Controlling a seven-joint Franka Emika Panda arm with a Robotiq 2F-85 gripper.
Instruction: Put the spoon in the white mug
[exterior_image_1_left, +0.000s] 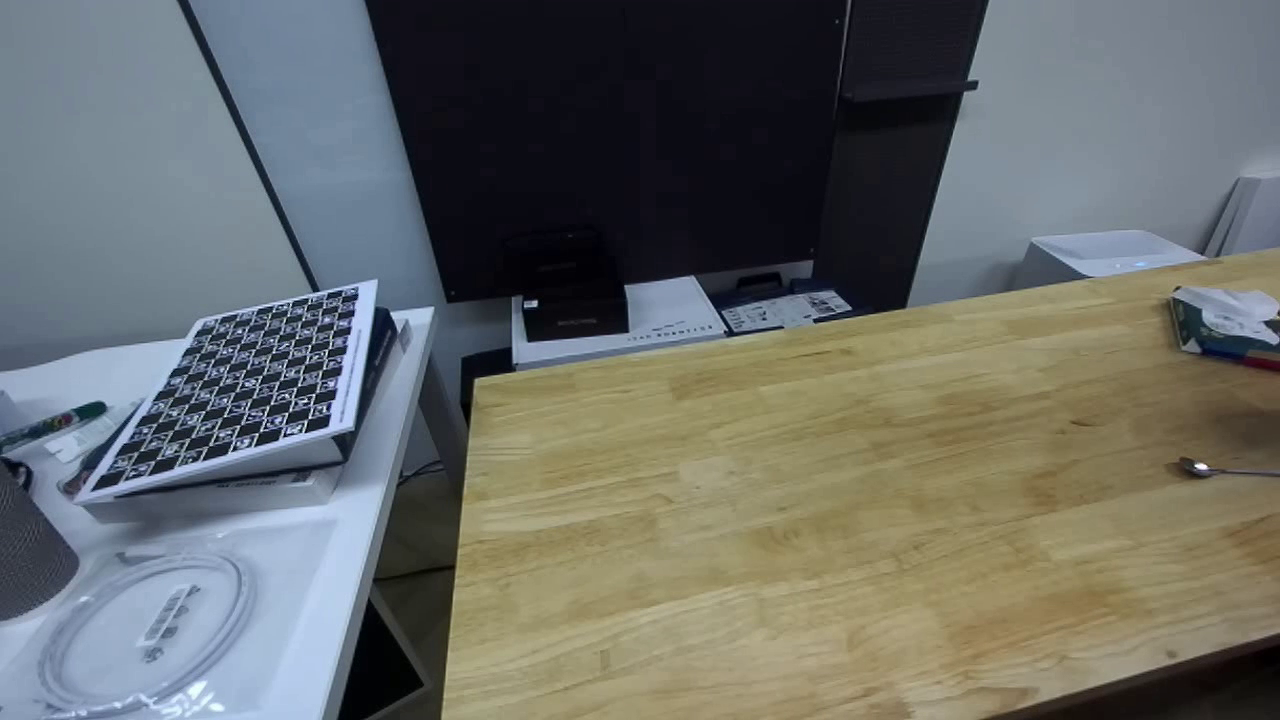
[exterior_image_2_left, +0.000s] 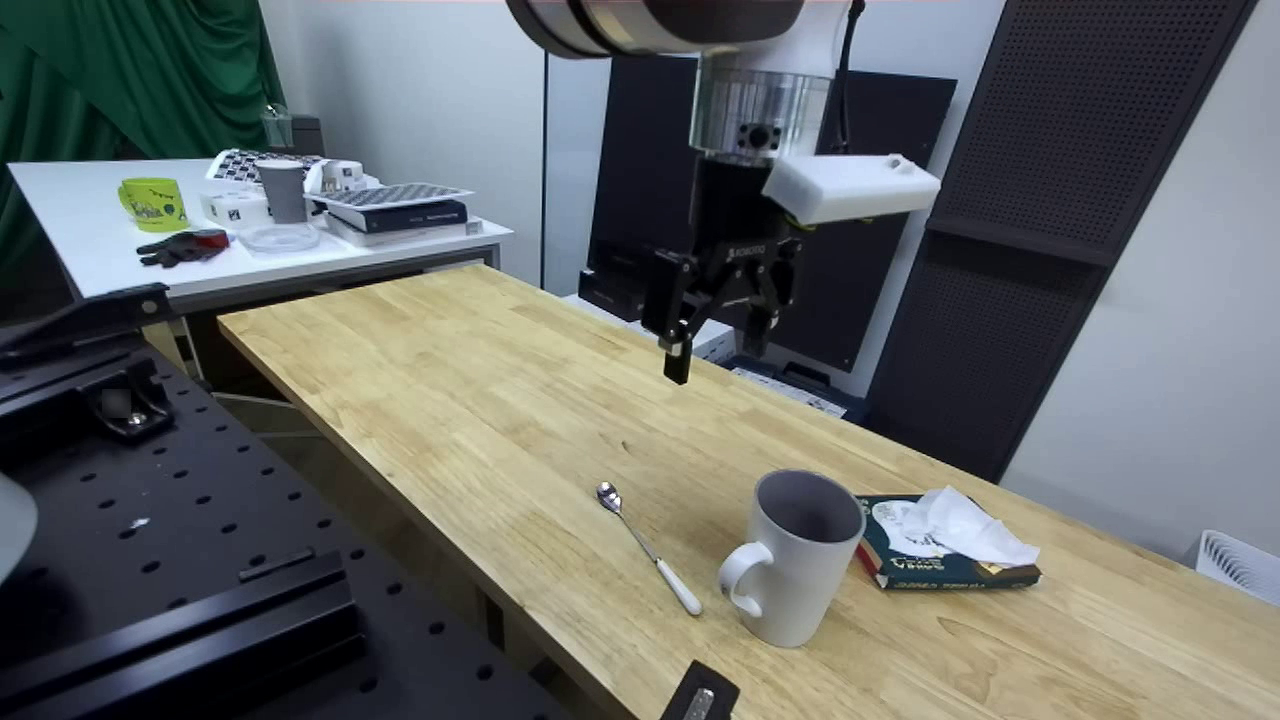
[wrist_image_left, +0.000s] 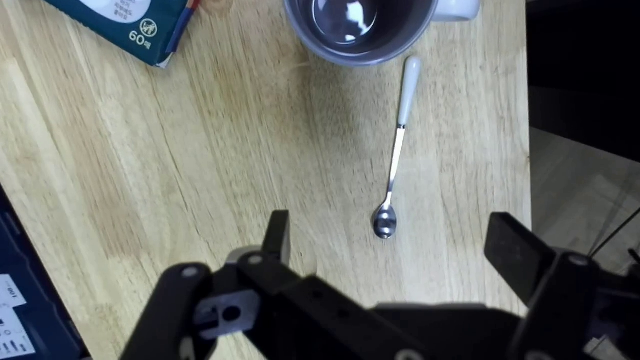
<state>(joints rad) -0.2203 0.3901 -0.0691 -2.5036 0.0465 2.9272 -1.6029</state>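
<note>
In an exterior view the counter runs through the middle of the frame, and the spoon lies flat on it at lower centre, bowl toward the upper left, pale handle end near the white mug. The step in hand looks like the pick-up. In the wrist view the spoon's length runs up the frame, its bowl showing midway between the jaws, so the wrist's turn seems about right: shift toward the handle, come straight down and pinch the slim shank close to where the handle begins. Going further risks knocking the mug; gripping the bowl would likely let the spoon swing.

Slightly right, at upper centre, the gripper hangs well above the counter, jaws wide apart, holding nothing. The last stretch of the arm stands nearly vertical, pointing down.

Right again, the mug stands upright, its handle toward the left; once lifted, the spoon will probably need a tilt, one end lowered into the mouth. At lower right, apart from the mug, lies a tissue pack.
</note>
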